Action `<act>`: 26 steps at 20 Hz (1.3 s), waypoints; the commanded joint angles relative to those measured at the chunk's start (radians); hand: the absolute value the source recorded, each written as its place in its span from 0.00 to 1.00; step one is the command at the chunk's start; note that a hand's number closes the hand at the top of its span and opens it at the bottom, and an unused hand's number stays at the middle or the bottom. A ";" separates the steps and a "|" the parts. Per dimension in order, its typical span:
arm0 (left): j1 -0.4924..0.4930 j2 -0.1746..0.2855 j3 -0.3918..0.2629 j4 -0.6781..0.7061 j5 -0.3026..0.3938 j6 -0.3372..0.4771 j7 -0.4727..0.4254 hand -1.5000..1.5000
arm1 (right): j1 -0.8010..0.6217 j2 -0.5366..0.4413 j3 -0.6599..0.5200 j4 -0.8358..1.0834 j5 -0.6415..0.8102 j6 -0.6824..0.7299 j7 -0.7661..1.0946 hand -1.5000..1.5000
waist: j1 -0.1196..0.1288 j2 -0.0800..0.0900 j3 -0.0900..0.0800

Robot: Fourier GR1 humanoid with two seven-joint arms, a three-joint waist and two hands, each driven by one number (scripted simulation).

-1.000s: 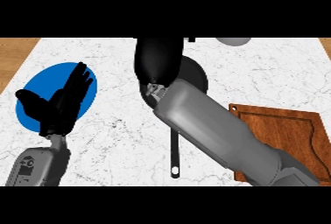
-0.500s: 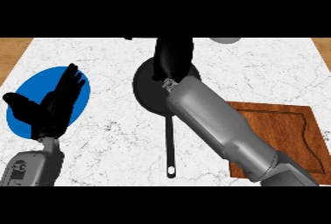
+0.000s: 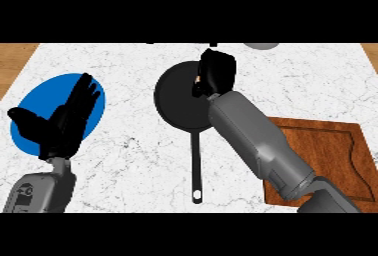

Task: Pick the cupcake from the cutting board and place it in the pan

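While clutching cupcake [image 3: 198, 79] in curled right hand [image 3: 218, 70]: shifted right and lowered, now hovering above pan [image 3: 177, 102] directly beneath; release probably next.

A white marble desk [image 3: 133, 165] with grey veining filled most of the view. 1 round blue plate [image 3: 48, 97] lay flat near its left edge. A pale grey rounded object [image 3: 260, 45], cut off, sat at the far edge. Brown wood [image 3: 13, 57] showed beyond the far left corner

- The white marble counter [image 3: 133, 150] carried three items, set apart from one another.
- A blue plate [image 3: 44, 97] lay at left.
- A black pan [image 3: 177, 102] sat centrally, handle toward the near edge.
- A wooden cutting board [image 3: 328, 150] lay at right.
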 commanded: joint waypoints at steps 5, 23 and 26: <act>-0.020 0.004 0.016 0.026 0.012 -0.020 -0.010 0.50 | 0.019 0.001 -0.115 0.132 -0.197 -0.046 -0.070 0.00 | 0.009 0.008 0.001; 0.057 -0.004 0.040 -0.022 -0.005 0.016 0.010 0.50 | 0.354 -0.017 -0.334 -0.333 -0.580 -0.204 -0.565 0.00 | -0.073 -0.023 0.001; 0.062 0.021 0.083 0.000 0.034 -0.018 -0.008 0.50 | 0.525 -0.046 -0.349 -0.495 -0.675 -0.122 -0.711 0.00 | -0.081 -0.023 0.001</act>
